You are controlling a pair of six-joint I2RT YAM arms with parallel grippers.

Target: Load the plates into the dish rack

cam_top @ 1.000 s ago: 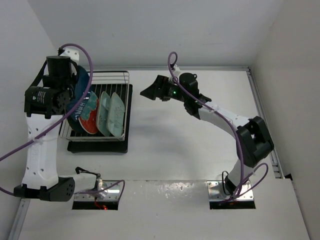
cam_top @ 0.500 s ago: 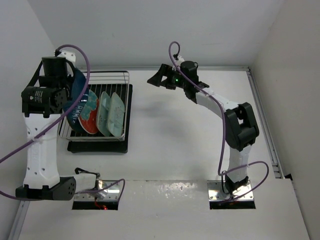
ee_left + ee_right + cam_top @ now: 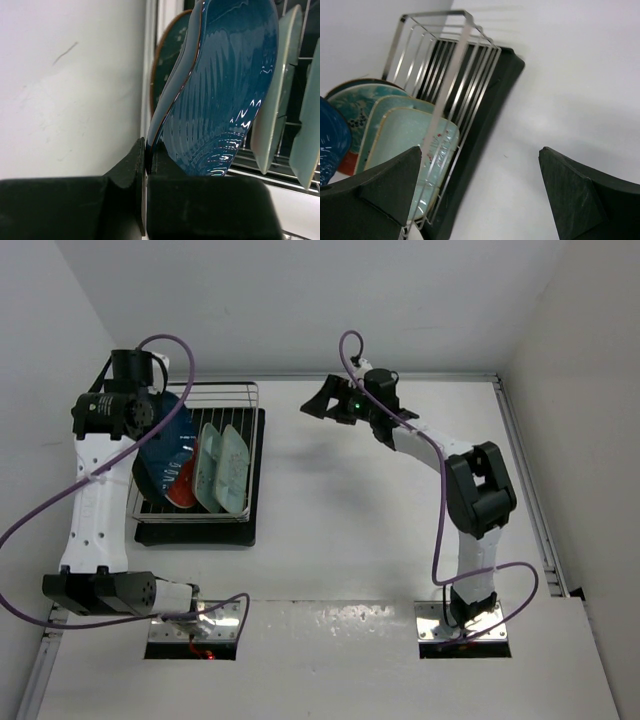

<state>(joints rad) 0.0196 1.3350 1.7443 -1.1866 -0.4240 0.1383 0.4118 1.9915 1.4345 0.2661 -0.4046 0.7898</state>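
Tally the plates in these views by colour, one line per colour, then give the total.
Dark-blue leaf plate: 1, gripped in the left fingers
Dark teal round plate: 1
Red plate with light-blue pattern: 1
Pale mint plates: 2
Total: 5
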